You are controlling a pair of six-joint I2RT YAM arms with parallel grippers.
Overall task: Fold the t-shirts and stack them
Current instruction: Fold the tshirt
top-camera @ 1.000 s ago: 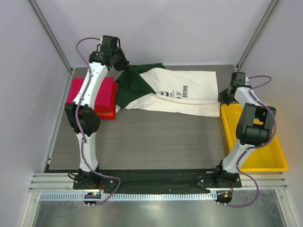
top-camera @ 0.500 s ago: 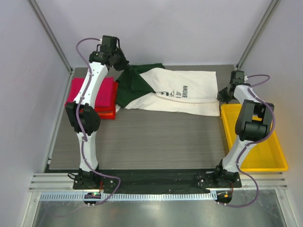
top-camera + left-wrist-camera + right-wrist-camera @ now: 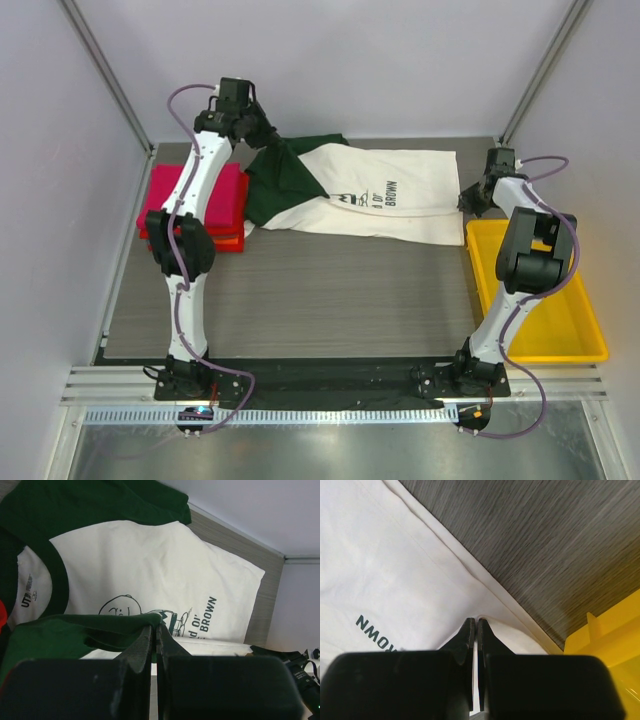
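Two grippers are both squeezed tight on my cream-white t-shirt (image 3: pixel 400 195). My left gripper (image 3: pixel 155 632) has its fingers pressed together on a fold of the dark green sleeve (image 3: pixel 75 630), at the shirt's 10 o'clock corner in the top view. My right gripper (image 3: pixel 475 626) pinches the pale hem at the shirt's 3 o'clock end, just beside the yellow tray (image 3: pixel 592 345). The shirt lies spread across the 12 o'clock side of the grey table (image 3: pixel 320 290).

I can read "BROWN" (image 3: pixel 206 614) in dark letters on the chest, next to a drawn round face (image 3: pixel 120 607). The neck label (image 3: pixel 27 592) starts with "UT"; the rest is too small for me to read.

At 9 o'clock a folded magenta-pink t-shirt (image 3: pixel 228 195) sits on top of a red t-shirt (image 3: pixel 225 241).
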